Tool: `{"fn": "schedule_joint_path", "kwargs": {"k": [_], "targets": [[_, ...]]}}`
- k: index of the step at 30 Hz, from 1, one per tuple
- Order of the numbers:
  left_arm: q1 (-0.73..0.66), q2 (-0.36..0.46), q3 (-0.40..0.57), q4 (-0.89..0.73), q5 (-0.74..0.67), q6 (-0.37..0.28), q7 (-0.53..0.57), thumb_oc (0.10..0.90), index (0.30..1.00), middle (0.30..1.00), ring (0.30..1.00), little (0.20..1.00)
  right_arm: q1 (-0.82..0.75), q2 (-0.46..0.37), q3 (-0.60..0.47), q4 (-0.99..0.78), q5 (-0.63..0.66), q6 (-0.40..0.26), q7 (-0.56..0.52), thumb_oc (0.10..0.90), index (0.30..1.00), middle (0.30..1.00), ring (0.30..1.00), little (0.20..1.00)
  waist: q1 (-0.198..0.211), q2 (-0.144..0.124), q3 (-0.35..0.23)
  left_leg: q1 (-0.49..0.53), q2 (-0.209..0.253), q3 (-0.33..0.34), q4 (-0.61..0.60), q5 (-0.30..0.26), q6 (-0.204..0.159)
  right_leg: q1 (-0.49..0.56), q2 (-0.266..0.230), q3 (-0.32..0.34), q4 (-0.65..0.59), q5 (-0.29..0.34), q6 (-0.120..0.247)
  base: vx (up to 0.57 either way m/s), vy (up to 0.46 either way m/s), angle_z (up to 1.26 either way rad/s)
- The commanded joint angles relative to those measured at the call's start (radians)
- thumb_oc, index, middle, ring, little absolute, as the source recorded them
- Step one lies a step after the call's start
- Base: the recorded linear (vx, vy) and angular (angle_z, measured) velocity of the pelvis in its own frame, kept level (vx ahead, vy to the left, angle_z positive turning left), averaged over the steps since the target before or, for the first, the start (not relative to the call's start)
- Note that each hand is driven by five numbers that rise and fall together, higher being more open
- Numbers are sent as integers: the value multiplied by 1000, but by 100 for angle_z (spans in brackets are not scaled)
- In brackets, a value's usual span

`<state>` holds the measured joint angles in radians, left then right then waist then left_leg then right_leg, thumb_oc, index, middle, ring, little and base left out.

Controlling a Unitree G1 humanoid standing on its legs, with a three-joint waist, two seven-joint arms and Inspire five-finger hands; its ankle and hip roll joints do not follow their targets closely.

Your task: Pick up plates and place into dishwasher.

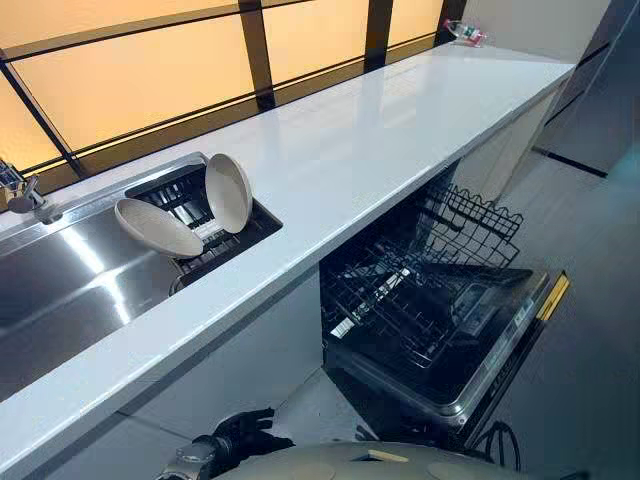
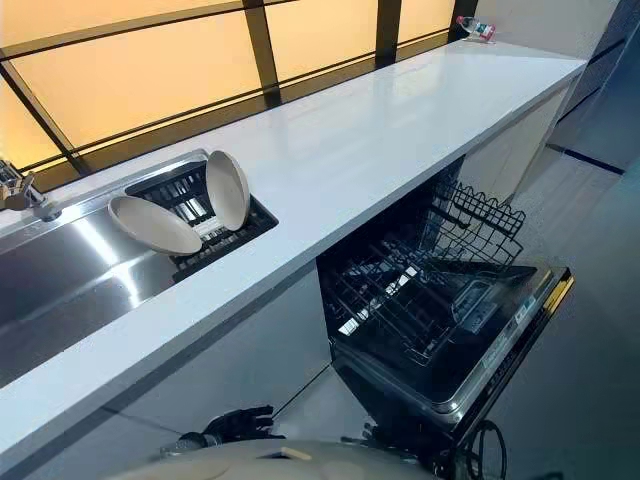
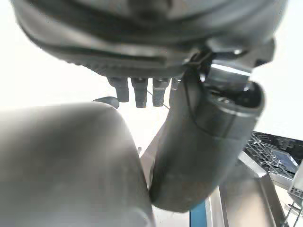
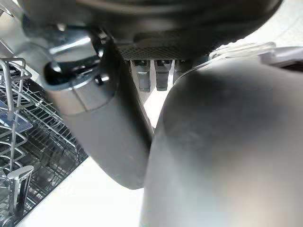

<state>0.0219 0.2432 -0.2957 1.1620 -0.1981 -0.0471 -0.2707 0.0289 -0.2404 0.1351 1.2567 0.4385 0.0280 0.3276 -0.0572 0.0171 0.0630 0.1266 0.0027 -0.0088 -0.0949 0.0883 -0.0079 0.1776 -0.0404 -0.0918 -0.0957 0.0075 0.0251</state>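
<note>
Two round, smooth beige plates stand on edge in a black slotted drying rack (image 1: 252, 226) at the right end of the brushed steel sink (image 1: 60, 285). One plate (image 1: 229, 192) is nearly upright. The other plate (image 1: 158, 228) leans low towards the basin, its long axis running across the sink. The dark left hand (image 1: 236, 440) hangs below the glossy white countertop (image 1: 400, 130), its fingers (image 3: 140, 92) loose and grasping nothing. The right hand (image 4: 156, 47) has its fingers (image 4: 144, 78) likewise slack and empty, beside the open dishwasher's black wire basket (image 1: 410, 295).
</note>
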Motion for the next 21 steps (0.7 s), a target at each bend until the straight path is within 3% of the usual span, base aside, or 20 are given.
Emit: {"fn": "schedule_joint_path", "kwargs": {"k": [1, 16, 19, 21], "targets": [[-73, -25, 18, 33, -11, -45, -9, 800, 900, 900, 900, 900, -85, -2, 9, 57, -4, 14, 44, 800, 900, 900, 900, 900, 26, 8, 56, 59, -77, 42, 8, -136, 50, -8, 76, -30, 34, -45, 1, 252, -205, 6], [-73, -25, 29, 33, -67, -47, -37, 800, 900, 900, 900, 900, -87, -3, 9, 57, -8, 13, 46, 800, 900, 900, 900, 900, 28, 8, 57, 57, -79, 42, 8, -136, 50, -11, 73, -32, 36, -42, 3, 0, 0, 0], [-69, -29, 58, 14, -199, -25, -95, 800, 900, 900, 900, 900, -87, -2, 7, 52, -10, 18, 44, 800, 900, 900, 900, 900, 30, 8, 59, 57, -79, 41, 8, -136, 48, -11, 72, -33, 34, -40, 4, 0, 0, 0], [-69, -33, 104, -26, -370, 45, -193, 800, 900, 900, 900, 900, -89, -8, 1, 44, -11, 27, 45, 800, 900, 900, 900, 900, 32, 8, 63, 56, -80, 39, 8, -137, 48, -12, 71, -34, 33, -38, 4, 0, 0, 0]]}}
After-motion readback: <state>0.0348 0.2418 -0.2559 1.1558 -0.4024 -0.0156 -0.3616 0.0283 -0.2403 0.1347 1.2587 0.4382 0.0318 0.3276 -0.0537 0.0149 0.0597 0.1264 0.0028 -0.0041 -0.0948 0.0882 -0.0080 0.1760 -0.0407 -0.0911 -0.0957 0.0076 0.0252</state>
